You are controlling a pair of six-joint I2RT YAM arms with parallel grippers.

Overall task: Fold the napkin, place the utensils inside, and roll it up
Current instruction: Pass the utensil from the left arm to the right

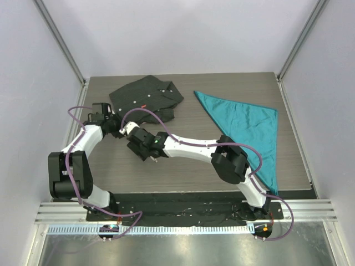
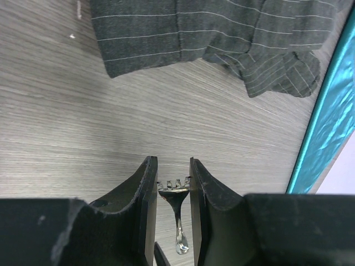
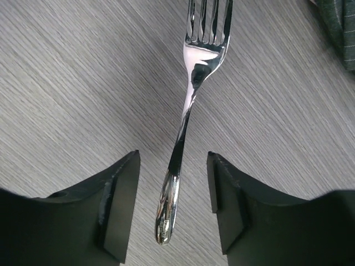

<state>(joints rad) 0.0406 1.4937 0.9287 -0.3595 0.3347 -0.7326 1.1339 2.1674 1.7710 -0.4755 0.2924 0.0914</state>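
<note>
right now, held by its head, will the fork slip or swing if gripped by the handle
The fork looks like thin polished metal: probably stiff, light, slippery. The left end effector pinches only its head, so it may pivot. Its narrow handle could twist in the open right end effector.

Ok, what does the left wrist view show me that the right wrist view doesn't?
Only left wrist: the left gripper pinching the fork by its head, and the napkin, just its teal edge. Only right wrist: the right gripper open astride the fork's handle, not touching it. Both: the fork, the dark shirt, the wood-grain table.
</note>
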